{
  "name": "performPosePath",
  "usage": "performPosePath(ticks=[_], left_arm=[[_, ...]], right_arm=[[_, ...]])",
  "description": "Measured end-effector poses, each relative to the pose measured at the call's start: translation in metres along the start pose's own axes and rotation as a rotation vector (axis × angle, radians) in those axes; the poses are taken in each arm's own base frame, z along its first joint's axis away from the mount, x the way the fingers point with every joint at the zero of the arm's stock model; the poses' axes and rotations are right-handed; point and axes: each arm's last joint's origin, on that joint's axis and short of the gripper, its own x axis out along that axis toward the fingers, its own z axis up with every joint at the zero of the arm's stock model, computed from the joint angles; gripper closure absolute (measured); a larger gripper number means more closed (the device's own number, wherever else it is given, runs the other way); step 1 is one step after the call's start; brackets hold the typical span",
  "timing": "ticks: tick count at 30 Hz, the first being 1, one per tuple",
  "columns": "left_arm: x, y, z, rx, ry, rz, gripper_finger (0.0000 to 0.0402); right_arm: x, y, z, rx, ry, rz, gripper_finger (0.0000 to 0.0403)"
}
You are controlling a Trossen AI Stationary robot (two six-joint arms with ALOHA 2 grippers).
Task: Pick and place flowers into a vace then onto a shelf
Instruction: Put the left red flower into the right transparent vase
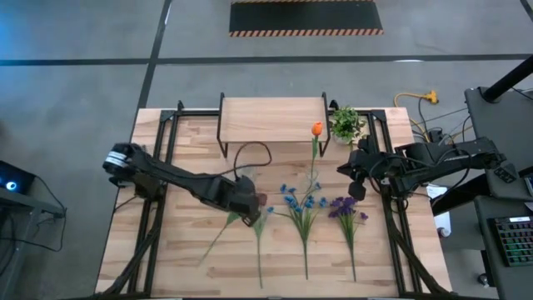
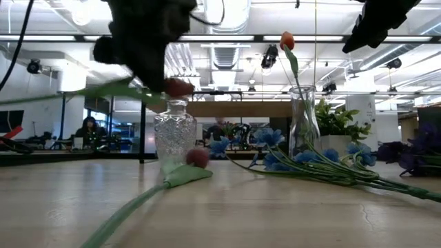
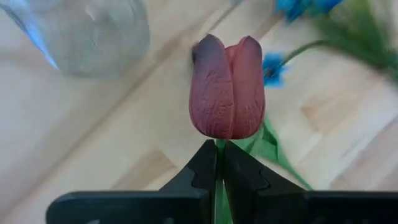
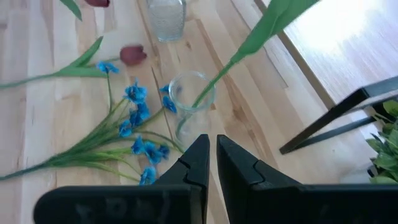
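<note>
My left gripper is over the table's middle, shut on a dark red tulip whose bloom stands just past the fingertips. A cut-glass vase stands close beside it. A slim clear vase holds an orange tulip upright. A maroon tulip, a blue bunch and a purple bunch lie flat on the table. The shelf stands at the far edge. My right gripper hangs shut above the right side, touching nothing. My left gripper pinches the dark red tulip's stem between its two fingers, right under the bloom. The fingers slant down from the table's left. The tulip is lifted clear of the table, and its stem runs out roughly level toward the near left.
A small potted plant stands by the shelf's right end. Black rails run along both sides of the plank table. Bare wood lies at the near left.
</note>
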Motion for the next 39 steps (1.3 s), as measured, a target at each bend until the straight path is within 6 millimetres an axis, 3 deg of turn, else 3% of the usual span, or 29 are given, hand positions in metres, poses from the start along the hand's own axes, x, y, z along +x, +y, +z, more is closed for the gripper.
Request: performPosePath(ticks=[9,14,20,27,39], left_arm=[[-0.064,0.004,0.024,0.07,-0.38,-0.222,0.0397],[-0.099,-0.002,0.041,0.233,-0.664,-0.358,0.0397],[-0.128,-0.012,0.057,0.441,-0.993,-0.406,0.0397],[-0.134,-0.016,0.077,0.465,-1.217,-0.381,0.0397],[-0.104,-0.025,0.109,0.339,-1.367,-0.405,0.0397]], right_arm=[[0.001,0.0,0.001,-0.003,-0.011,-0.023,0.038],[0.001,-0.001,0.001,-0.008,-0.022,-0.053,0.038],[0.001,-0.002,0.002,-0.011,-0.038,-0.094,0.038],[0.001,-0.002,0.002,0.0,-0.038,-0.095,0.038],[0.001,-0.003,-0.001,0.024,-0.017,-0.105,0.038]])
